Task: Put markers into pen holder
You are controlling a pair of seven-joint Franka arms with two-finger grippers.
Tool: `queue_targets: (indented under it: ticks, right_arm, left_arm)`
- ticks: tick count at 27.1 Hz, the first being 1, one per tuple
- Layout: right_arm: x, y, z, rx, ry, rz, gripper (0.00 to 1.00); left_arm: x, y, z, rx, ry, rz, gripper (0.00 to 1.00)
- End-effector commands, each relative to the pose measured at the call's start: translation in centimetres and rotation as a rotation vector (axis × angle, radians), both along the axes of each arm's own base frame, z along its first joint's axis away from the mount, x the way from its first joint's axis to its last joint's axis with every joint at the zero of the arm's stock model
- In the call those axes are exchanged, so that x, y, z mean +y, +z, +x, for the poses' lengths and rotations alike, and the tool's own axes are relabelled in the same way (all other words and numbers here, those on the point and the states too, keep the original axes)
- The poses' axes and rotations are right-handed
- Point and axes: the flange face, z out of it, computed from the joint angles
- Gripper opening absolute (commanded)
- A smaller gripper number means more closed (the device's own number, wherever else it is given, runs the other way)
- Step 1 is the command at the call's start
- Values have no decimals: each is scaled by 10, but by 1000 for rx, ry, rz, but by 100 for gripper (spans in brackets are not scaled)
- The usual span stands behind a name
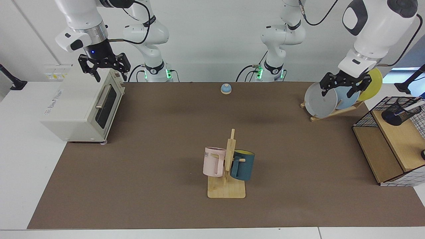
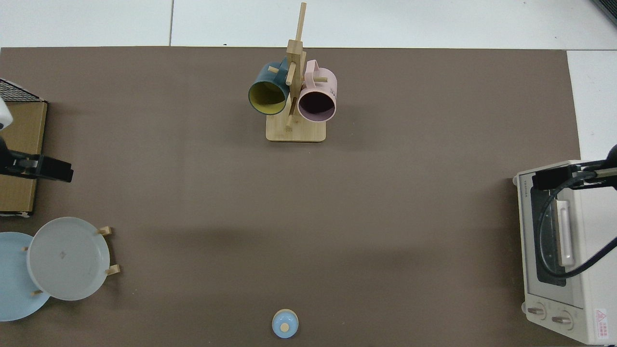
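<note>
The pen holder point(image 1: 401, 112), a small black mesh cup, leans on the wooden shelf of a wire basket point(image 1: 365, 117) at the far right of the facing view. The marker point(image 1: 416, 105) shows as a white barrel poking out of the holder's mouth. My left gripper point(image 1: 343, 89) hangs open and empty in front of the plate rack, well up and to the left of the holder. In the top view only its black tip point(image 2: 46, 169) shows at the left edge. Over the toaster oven, my right gripper point(image 1: 111, 73) waits open and empty.
A toaster oven point(image 1: 79, 106) stands at the left. A plate rack point(image 1: 332, 96) holds grey, blue and yellow plates at the back right. A wooden mug tree point(image 1: 227, 166) with a pink and a teal mug stands mid-table. A small blue bell point(image 1: 225, 88) sits at the back edge.
</note>
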Motion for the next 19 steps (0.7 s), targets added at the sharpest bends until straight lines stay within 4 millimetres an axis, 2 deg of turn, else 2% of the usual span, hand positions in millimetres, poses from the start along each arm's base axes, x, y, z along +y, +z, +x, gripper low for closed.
queue_targets:
  ticks: [1, 5, 8, 12, 19]
  right_arm:
    - [-6, -2, 0, -13, 27, 6, 100]
    - [-13, -2, 0, -11, 15, 8, 100]
    - [-11, 0, 0, -14, 16, 20, 100]
    - [-5, 0, 0, -14, 27, 21, 100]
    - [-7, 0, 0, -14, 24, 21, 100]
  left_arm:
    - [2, -13, -36, -35, 17, -34, 100]
    - [-2, -15, -34, -42, 18, -45, 100]
    - [-6, -10, -29, -63, 16, -72, 100]
    - [-9, -12, -26, -59, 14, -73, 100]
    - [-9, -15, -23, -62, 28, -71, 100]
